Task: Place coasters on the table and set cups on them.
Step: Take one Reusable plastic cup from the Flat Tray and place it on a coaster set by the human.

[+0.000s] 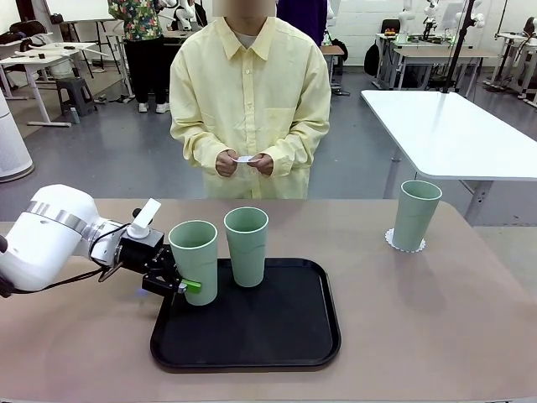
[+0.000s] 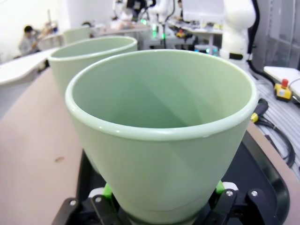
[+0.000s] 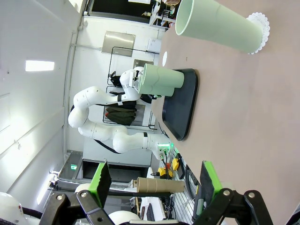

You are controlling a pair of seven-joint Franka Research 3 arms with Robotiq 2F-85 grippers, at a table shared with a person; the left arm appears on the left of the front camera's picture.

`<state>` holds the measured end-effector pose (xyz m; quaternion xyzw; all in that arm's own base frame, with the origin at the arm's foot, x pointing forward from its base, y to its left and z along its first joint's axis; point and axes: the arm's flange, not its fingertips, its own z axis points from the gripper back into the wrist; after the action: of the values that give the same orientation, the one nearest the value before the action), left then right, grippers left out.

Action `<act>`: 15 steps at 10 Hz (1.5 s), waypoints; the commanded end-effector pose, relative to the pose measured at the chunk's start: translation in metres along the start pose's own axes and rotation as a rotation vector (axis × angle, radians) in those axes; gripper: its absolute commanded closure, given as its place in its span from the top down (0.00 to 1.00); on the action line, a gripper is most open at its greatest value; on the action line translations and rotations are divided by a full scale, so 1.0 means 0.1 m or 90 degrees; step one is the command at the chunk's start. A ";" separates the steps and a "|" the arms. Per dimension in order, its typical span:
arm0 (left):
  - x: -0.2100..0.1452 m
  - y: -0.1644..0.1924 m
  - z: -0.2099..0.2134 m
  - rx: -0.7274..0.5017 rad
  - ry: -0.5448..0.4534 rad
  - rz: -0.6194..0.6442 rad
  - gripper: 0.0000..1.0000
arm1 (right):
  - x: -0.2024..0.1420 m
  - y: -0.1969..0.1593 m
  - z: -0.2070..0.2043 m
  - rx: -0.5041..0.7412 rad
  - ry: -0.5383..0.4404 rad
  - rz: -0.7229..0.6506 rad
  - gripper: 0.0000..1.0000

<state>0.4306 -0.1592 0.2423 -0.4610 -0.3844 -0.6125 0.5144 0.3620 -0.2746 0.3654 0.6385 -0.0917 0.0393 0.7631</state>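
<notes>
L claw (image 1: 185, 285): clenched on L cup, low on its wall near the base; green pads (image 2: 108, 190) pressed either side in L wrist view.
L cup (image 1: 195, 260): upright at tray's L side, in the claw's grip; just beside mid cup, not touching. Can't tell if base is off the tray yet.
Step in hand (judged): take L cup off tray to a coaster spot on table.
Doing it well: lift straight up 1st to clear tray lip; keep cup upright; low grip on a tall cup prob. lets it lean, so move slow; swing away from mid cup, not past it.
Mid cup (image 1: 247, 245): upright at tray's rear, free.
Tray (image 1: 252, 340): black, near-L part of table.
Person's hands (image 1: 226, 163): at far side, holding small white piece (image 1: 244, 158), prob. a coaster; not on table yet.
Target (judged): free coaster on table's L side, behind L arm; centre base on it.
R cup (image 1: 417, 214): upright on R coaster (image 1: 405, 246), far-R of table (image 1: 436, 319); 1 of 3 looks done.
R claw (image 3: 155, 187): released, jaws wide, nothing between; well apart from cups.
</notes>
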 end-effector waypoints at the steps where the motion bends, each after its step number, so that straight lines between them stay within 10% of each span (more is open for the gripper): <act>1: 0.24 -0.19 0.25 -0.010 0.037 0.012 0.00 | 0.00 0.00 0.01 -0.002 -0.001 -0.001 1.00; 5: 1.36 -0.60 1.29 0.004 0.056 0.059 0.00 | 0.00 0.00 0.01 -0.002 -0.001 -0.001 1.00; 12: 1.59 -0.62 1.68 0.031 0.034 0.073 0.00 | 0.00 0.00 0.01 -0.002 -0.001 -0.001 1.00; 13: 1.55 -0.58 1.69 0.031 0.030 0.075 0.83 | 0.00 0.00 0.01 -0.002 -0.001 -0.001 1.00; 15: 1.20 -0.26 2.24 0.075 0.007 0.036 0.83 | 0.00 0.00 0.01 -0.002 -0.001 -0.001 1.00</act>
<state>0.4105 -0.0083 0.4285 -0.4452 -0.3779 -0.5776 0.5704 0.3618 -0.2748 0.3652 0.6386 -0.0918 0.0390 0.7630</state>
